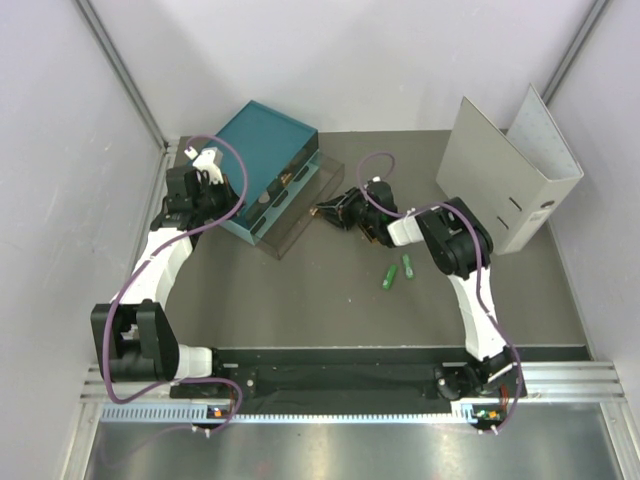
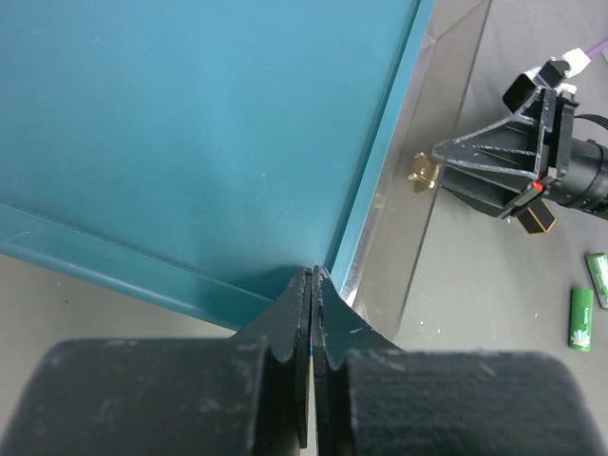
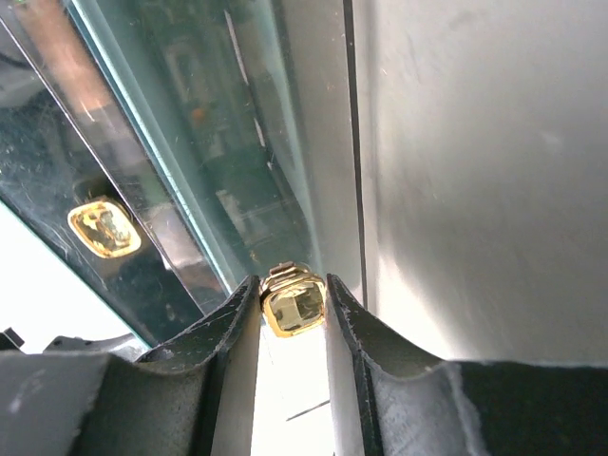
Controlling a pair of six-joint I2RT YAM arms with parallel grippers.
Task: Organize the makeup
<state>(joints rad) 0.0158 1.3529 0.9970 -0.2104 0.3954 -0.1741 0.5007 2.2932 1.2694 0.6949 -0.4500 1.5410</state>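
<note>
Right jaws around faceted gold knob [image 3: 293,309]

Left end effector [image 2: 312,281] closed, right end effector [image 3: 293,291] narrowly clamped

Left green tube [image 1: 388,278] & right green tube [image 1: 408,267]: both lie flat on dark tabletop [image 1: 300,300], right of centre, close together w/ a small gap, long axes approx near-to-far. Right one sits slightly farther. Left one is bright green w/ white print at one end. Black-and-gold case [image 2: 537,217]: flat, gold-edged, left & far of tubes, only partly visible.
</note>
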